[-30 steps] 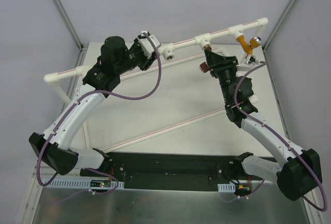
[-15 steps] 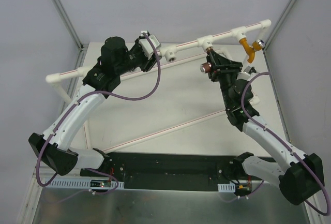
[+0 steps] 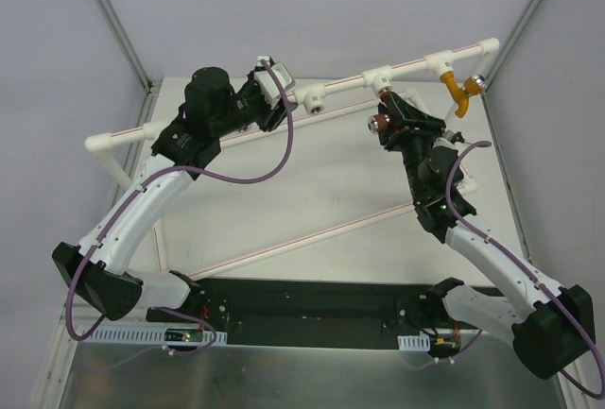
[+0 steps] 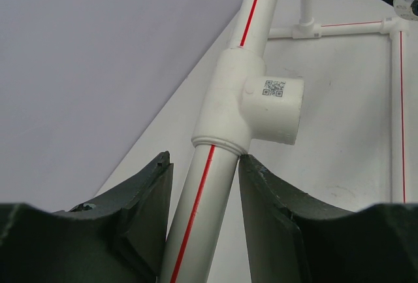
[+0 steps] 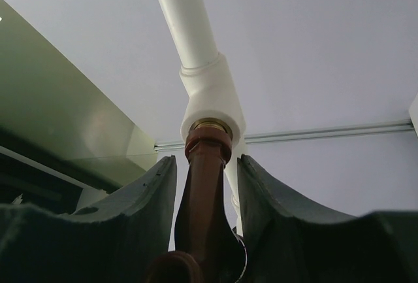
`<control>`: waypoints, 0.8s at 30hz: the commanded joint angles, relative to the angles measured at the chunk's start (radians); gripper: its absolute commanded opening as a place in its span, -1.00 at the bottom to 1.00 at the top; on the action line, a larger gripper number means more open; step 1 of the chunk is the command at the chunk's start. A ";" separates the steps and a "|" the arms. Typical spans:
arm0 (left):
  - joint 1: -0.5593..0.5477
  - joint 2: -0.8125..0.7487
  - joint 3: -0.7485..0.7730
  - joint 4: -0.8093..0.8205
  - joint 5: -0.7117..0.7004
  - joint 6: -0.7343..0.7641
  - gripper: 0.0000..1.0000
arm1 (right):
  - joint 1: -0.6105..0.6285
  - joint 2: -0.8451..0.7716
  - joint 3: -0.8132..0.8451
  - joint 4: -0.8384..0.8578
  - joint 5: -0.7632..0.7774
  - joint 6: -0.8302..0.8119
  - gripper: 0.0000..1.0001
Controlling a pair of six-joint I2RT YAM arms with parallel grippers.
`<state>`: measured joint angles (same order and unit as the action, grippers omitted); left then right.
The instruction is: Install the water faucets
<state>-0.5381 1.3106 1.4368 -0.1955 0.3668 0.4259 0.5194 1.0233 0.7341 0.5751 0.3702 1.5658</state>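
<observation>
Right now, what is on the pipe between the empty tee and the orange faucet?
Top view: another tee, where the right gripper holds the reddish-brown faucet.

Pipe [image 3: 345, 79] runs left to right above the far side of table [image 3: 312, 182]. Left gripper [image 4: 204, 165] clamps the pipe just left of first tee [image 4: 251, 113]. Further right, right gripper [image 5: 206, 162] grips held faucet [image 5: 206, 185], tip at middle tee [image 5: 212, 103]. Second faucet [image 3: 460, 95] hangs under end tee [image 3: 437, 59].

White table [image 3: 312, 178] with thin red-striped white pipes [image 3: 302, 237] apparently flat on it, one diagonal.
</observation>
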 commanded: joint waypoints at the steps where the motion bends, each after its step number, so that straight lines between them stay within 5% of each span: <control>1: -0.048 0.053 -0.105 -0.455 0.113 -0.180 -1.00 | -0.021 -0.052 -0.015 0.075 0.087 0.304 -0.75; 5: -0.046 0.049 -0.107 -0.455 0.112 -0.180 -1.00 | -0.021 -0.060 -0.042 0.123 0.090 0.229 -0.25; 13: -0.046 0.052 -0.107 -0.455 0.112 -0.180 -1.00 | -0.021 -0.091 -0.036 0.088 0.065 0.135 0.30; 24: -0.046 0.052 -0.107 -0.455 0.107 -0.179 -1.00 | -0.021 -0.158 -0.058 -0.019 0.027 0.080 0.47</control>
<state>-0.5446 1.3094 1.4345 -0.1905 0.3920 0.4118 0.5014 0.9283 0.6880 0.5705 0.4038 1.6524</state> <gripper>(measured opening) 0.435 0.729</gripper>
